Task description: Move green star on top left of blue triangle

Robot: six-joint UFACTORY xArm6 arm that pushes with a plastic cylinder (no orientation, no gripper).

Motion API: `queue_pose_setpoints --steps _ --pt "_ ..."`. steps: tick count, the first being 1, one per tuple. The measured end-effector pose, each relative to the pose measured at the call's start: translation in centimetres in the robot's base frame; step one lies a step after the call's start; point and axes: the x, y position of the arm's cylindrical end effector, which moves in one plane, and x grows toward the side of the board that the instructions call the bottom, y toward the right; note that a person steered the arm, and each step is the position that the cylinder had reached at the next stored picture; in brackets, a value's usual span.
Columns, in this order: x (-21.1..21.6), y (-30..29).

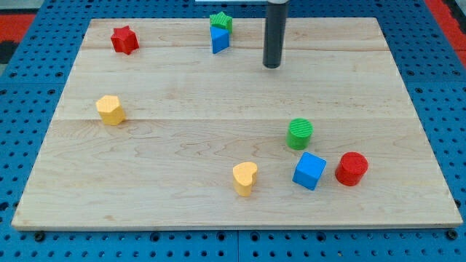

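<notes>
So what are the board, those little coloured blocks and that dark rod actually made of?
The board looks like pale wood with a matt finish: grain lines and plank seams show. Blocks such as the green star, blue triangle and red cylinder look like solid-coloured plastic or painted wood; I can't tell which. The rod ending in my tip looks like dark, smooth metal or plastic.

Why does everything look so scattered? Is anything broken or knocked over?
Nothing looks broken. The blocks sit loose on the wooden board. Only the green star and blue triangle touch, near the view's top edge. My tip is to their right, touching neither.
</notes>
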Motion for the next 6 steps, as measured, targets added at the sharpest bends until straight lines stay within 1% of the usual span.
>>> queue_pose_setpoints --steps 1,2,3,4,5,6 --pt "-7.2 -0.1" --pt "-11.4 -3.9" --pt "-11.4 -5.3" --pt "-11.3 -13.7" --pt "-11.3 -16.7" --pt "-11.3 -16.4"
